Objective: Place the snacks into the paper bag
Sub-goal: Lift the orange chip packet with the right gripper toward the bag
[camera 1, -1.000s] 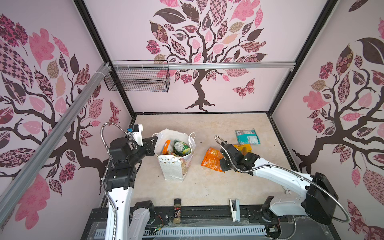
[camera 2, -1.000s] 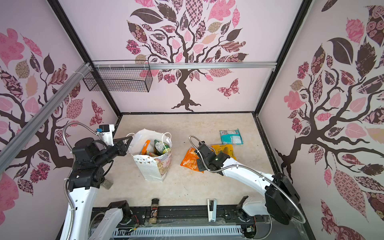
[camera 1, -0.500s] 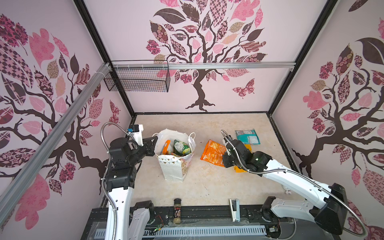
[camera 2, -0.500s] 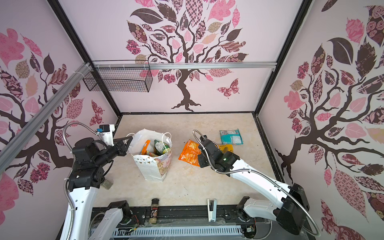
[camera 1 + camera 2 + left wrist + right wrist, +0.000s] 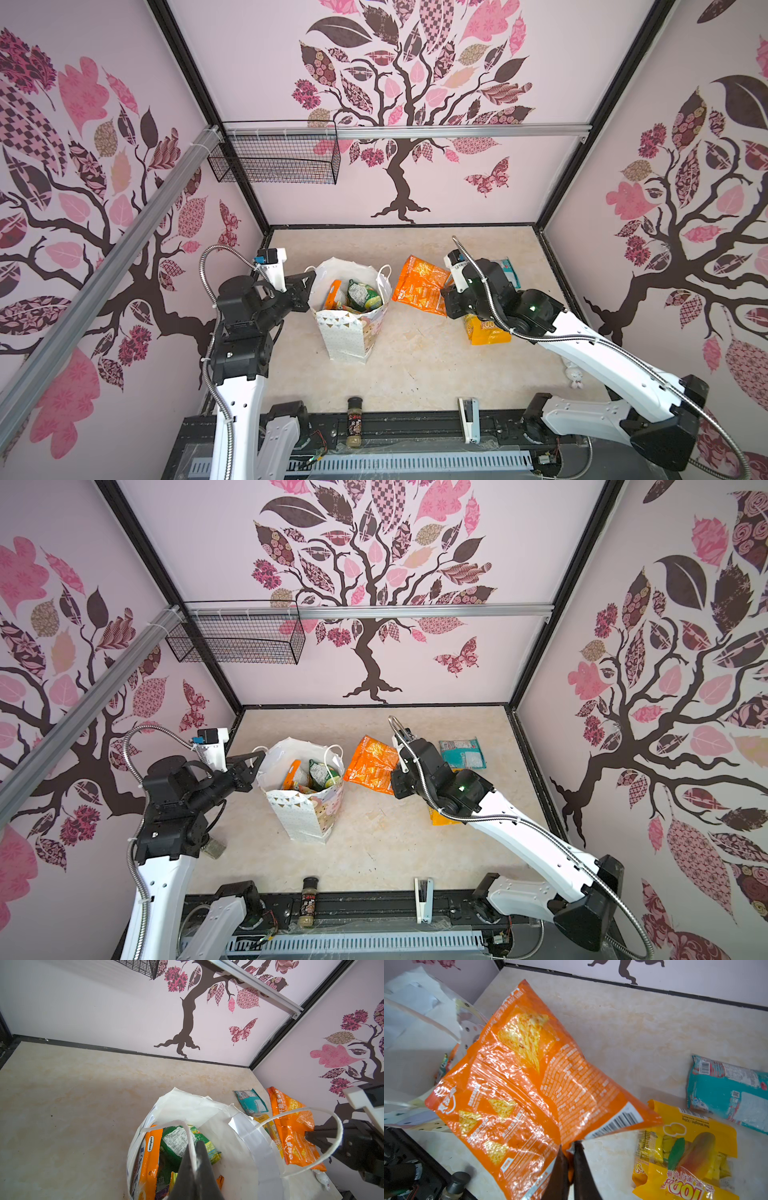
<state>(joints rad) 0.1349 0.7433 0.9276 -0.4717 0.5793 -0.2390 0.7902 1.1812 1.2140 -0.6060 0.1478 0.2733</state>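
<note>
The white paper bag (image 5: 347, 332) (image 5: 301, 812) stands open left of centre with several snacks inside, among them a green packet (image 5: 180, 1140) and an orange one (image 5: 150, 1157). My left gripper (image 5: 309, 282) (image 5: 194, 1147) is shut on the bag's cord handle at the left rim. My right gripper (image 5: 445, 291) (image 5: 570, 1147) is shut on a corner of a large orange snack packet (image 5: 419, 284) (image 5: 529, 1084), which hangs in the air just right of the bag. A yellow packet (image 5: 486, 330) (image 5: 685, 1147) and a teal packet (image 5: 461, 754) (image 5: 726, 1088) lie on the table to the right.
A dark-capped spice jar (image 5: 354, 419) and a white stapler (image 5: 468, 417) lie at the table's front edge. A small white figurine (image 5: 575, 376) sits near the right wall. A wire basket (image 5: 274, 158) hangs on the back wall at upper left.
My right gripper has lifted the orange packet off the table and carried it up and back, beside the bag's mouth. The left arm and the bag have not moved.
</note>
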